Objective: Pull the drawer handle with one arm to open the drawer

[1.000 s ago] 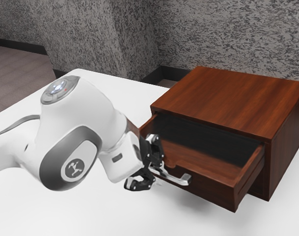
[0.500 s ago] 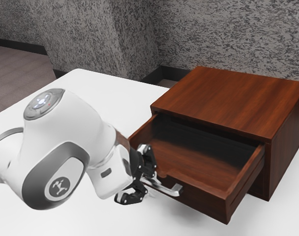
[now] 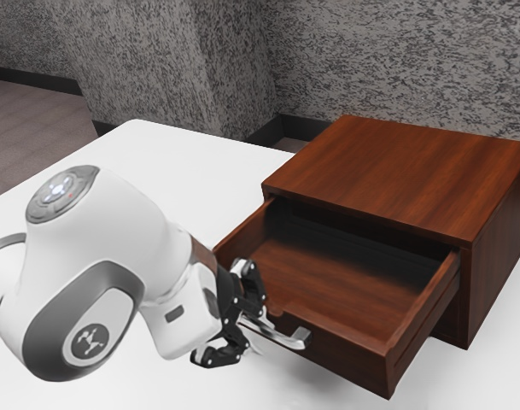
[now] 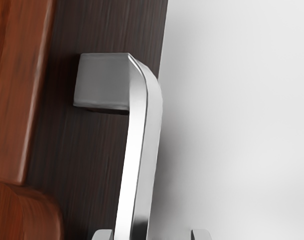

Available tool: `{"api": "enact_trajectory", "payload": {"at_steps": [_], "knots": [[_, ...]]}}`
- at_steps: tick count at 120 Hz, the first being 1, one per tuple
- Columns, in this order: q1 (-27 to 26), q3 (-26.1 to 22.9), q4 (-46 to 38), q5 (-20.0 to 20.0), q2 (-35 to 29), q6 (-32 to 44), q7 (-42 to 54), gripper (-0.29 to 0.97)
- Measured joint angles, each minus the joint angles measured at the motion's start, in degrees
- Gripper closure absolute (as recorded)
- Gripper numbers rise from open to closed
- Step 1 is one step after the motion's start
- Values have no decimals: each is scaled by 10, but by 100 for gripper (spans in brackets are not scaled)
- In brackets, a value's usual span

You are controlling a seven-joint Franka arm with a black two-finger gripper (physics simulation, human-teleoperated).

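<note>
1. One silver handle (image 3: 277, 336) (image 4: 139, 165) sits on the drawer's front, on the side facing away from the cabinet (image 3: 405, 171).
2. It runs between the black fingers of the gripper (image 3: 240, 320), which stand spread and not clamped. In the wrist view one fingertip (image 4: 102, 234) is just beside the bar and the other is apart from it.
3. The drawer (image 3: 345, 290) stands far out of the cabinet, its wooden floor showing.
4. The white arm (image 3: 97, 273) reaches in from farther off the cabinet than the handle.
5. The cabinet rests on a white table (image 3: 183, 162).
</note>
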Motion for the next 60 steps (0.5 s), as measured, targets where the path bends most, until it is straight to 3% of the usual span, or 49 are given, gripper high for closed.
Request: {"api": "enact_trajectory", "payload": {"at_steps": [60], "knots": [[-3, 1, -15, -7, -25, 0, -1, 34]]}}
